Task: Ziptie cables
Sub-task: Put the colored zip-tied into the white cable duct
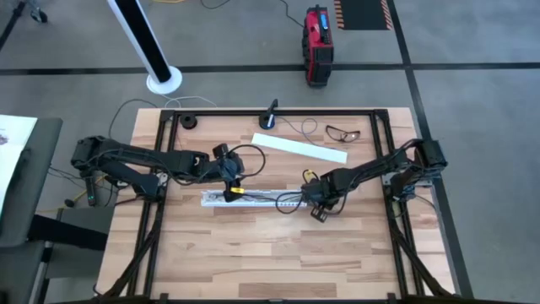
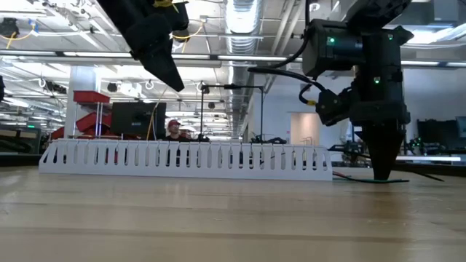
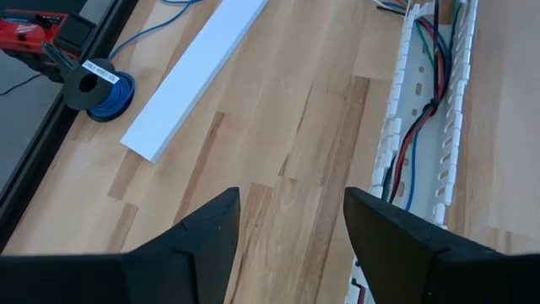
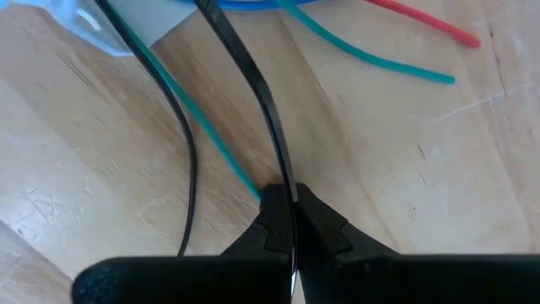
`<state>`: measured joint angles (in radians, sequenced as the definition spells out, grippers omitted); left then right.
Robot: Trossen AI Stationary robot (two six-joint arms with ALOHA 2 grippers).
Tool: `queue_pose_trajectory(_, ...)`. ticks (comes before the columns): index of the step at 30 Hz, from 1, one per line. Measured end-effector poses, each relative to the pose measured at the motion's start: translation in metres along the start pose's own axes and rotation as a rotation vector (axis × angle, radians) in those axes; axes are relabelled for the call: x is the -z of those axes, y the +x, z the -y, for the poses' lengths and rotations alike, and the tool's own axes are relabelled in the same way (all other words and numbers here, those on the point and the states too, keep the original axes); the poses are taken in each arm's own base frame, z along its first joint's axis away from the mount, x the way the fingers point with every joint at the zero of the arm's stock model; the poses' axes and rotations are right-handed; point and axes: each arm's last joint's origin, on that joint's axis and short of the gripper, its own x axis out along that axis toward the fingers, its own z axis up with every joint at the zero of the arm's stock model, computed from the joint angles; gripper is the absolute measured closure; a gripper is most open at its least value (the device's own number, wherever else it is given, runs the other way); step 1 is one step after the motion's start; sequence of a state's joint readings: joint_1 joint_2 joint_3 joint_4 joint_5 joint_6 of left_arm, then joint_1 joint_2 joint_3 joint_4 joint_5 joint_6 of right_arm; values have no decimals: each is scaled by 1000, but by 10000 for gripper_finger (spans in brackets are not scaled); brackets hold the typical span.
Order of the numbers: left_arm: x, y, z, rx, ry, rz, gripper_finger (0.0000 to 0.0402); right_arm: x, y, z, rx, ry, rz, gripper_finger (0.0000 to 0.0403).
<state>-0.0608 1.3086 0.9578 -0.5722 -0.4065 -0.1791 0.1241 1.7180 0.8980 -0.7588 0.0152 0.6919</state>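
A white slotted duct [image 1: 245, 198] lies across the table's middle. Red, blue, green and black cables [image 3: 422, 127] run inside it, and their loose ends [image 4: 371, 55] spill onto the wood at its right end. My right gripper [image 4: 291, 215] points down at the table just past that end and is shut on a thin flat black ziptie strip [image 4: 253, 76]. My left gripper [image 3: 291, 219] hangs open above the duct's left part [image 2: 109, 156], with only bare wood between its fingers. My right gripper pinches the black ziptie strip [image 4: 285, 181] between its two fingertips. The fingers come from above, pointing down, with their tips at the table [image 2: 382, 175]. From the fingers the strip runs along the wood toward the duct's end, among the loose cable ends.
A flat white cover strip [image 1: 299, 147] lies behind the duct. A blue cord spool [image 3: 101, 89] stands near the far edge, and safety glasses [image 1: 342, 133] lie at the far right. The wood in front of the duct [image 1: 270, 253] is bare.
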Motion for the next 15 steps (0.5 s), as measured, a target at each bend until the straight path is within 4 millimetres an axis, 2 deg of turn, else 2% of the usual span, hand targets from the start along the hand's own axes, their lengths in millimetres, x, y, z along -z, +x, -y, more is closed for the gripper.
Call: queue_pose_trajectory(15, 2, 0, 0, -4, 12, -20, 194, 12, 1, -11, -2, 10, -27, 403)
